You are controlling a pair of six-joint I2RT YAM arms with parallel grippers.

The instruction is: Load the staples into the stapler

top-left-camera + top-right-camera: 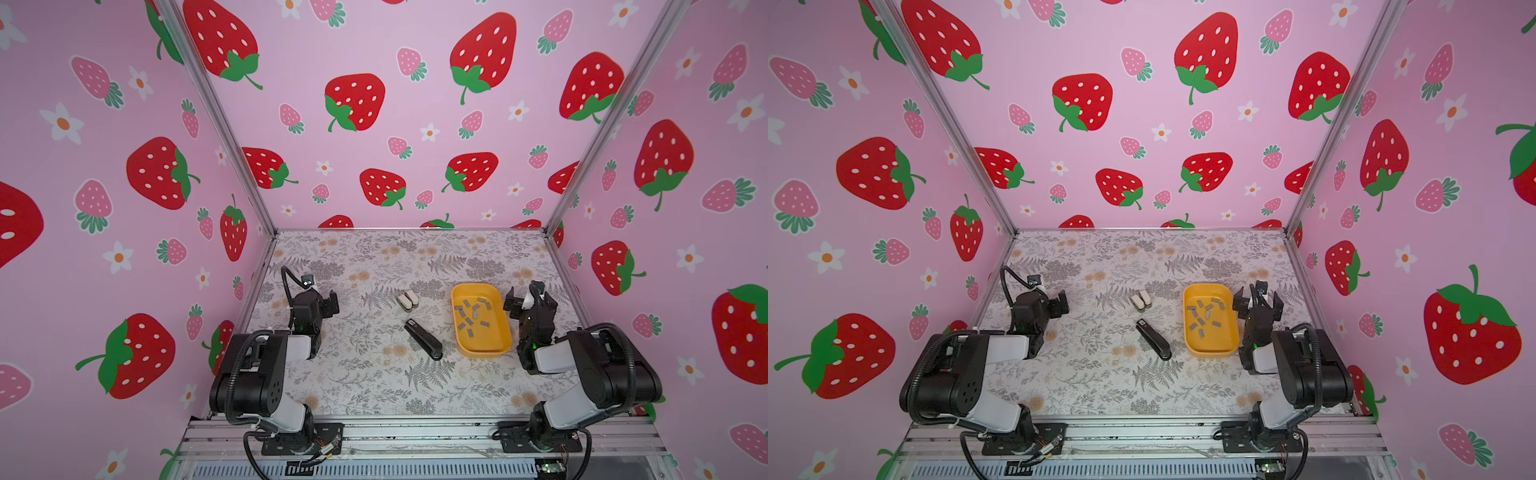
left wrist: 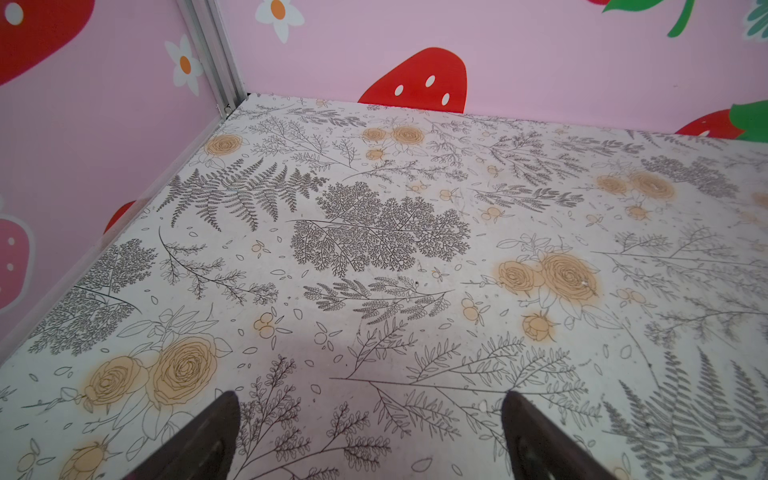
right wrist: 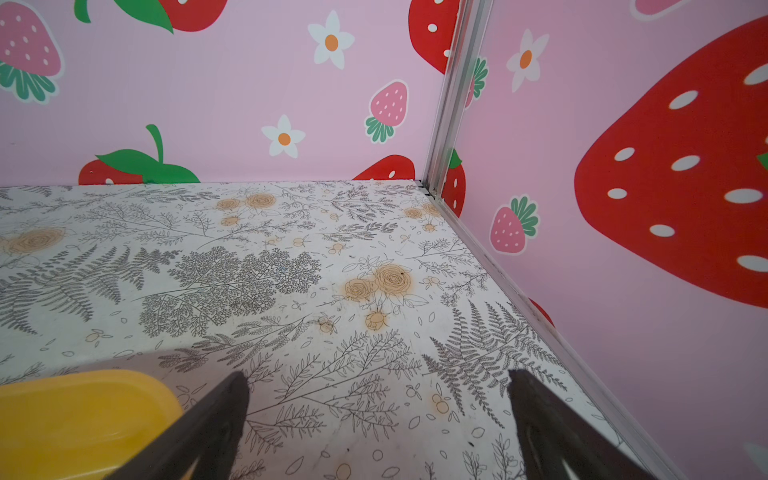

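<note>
Roughly a dozen staples, small flat grey metal strips, are lying scattered at mixed angles inside a shallow yellow plastic tray with rounded corners. The tray is sitting on the right part of the floral-printed counter. Just left of the tray, and apart from it, a long black stapler is lying closed at a slant. A small white label is showing at its far end, but the print is too small to read. Farther back, two small beige oblong items are resting side by side, touching.

Both arms are sitting at the counter's sides. The left fingers are standing spread wide over bare counter, gripping nothing, well apart from the black stapler. The right fingers are likewise gaping wide and empty, hovering just beside the tray's right side. The tray's yellow rim is showing next to one finger in the right wrist view.
</note>
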